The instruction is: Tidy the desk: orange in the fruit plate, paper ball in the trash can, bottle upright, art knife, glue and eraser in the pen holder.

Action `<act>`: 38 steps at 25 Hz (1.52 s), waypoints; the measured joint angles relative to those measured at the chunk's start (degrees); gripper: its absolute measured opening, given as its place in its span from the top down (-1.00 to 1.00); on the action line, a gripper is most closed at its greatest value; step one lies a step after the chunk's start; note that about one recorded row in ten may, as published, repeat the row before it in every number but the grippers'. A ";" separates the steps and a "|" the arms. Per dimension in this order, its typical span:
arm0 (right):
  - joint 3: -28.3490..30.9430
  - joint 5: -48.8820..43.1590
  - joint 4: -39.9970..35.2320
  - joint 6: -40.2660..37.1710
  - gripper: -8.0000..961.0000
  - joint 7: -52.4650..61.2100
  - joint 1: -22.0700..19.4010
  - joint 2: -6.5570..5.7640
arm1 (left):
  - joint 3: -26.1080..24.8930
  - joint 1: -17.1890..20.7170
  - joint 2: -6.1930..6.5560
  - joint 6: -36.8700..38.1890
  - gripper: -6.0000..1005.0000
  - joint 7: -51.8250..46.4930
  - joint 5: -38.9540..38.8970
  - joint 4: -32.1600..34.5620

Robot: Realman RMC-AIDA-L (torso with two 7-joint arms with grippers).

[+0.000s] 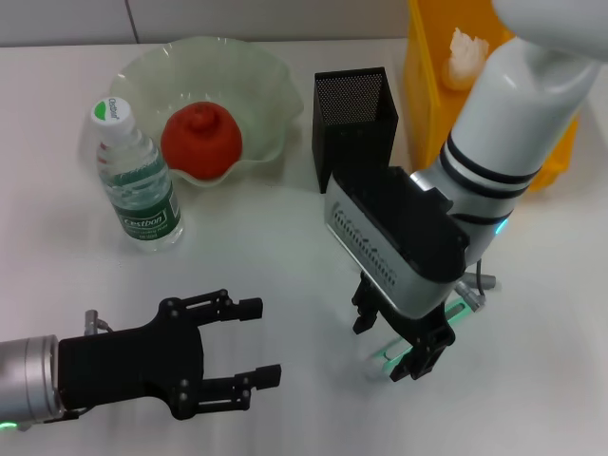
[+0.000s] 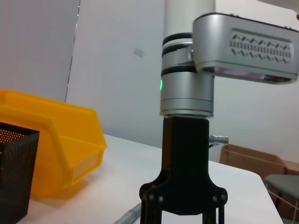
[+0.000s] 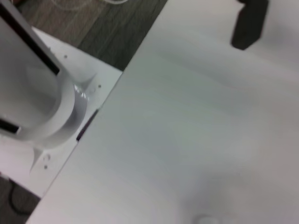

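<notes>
My right gripper (image 1: 394,340) points down at the table in front of the pen holder (image 1: 353,114). It is open, with one finger on each side of the mint-green art knife (image 1: 382,362) lying flat. In the left wrist view the grey glue (image 2: 128,214) lies beside that gripper, on its far side. My left gripper (image 1: 266,342) hovers open and empty at the near left. The orange (image 1: 201,141) sits in the fruit plate (image 1: 256,76). Beside the plate the bottle (image 1: 138,180) stands upright. The paper ball (image 1: 465,52) lies in the trash can (image 1: 427,76). The eraser is out of view.
The pen holder stands close behind the right arm, with the yellow trash can just to its right at the table's back edge. The bottle and fruit plate fill the back left. Bare white tabletop (image 1: 285,256) lies between the two grippers.
</notes>
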 joint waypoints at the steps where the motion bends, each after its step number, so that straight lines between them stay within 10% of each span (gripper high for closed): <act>1: -0.78 -0.30 -0.51 0.02 -0.32 0.36 0.05 0.00 | -0.09 0.00 0.00 -0.03 -0.54 0.00 0.00 0.00; 38: -16.38 -2.40 -9.28 3.00 -0.06 9.93 0.20 0.00 | 0.18 0.20 0.20 -1.03 -0.54 0.42 0.45 0.38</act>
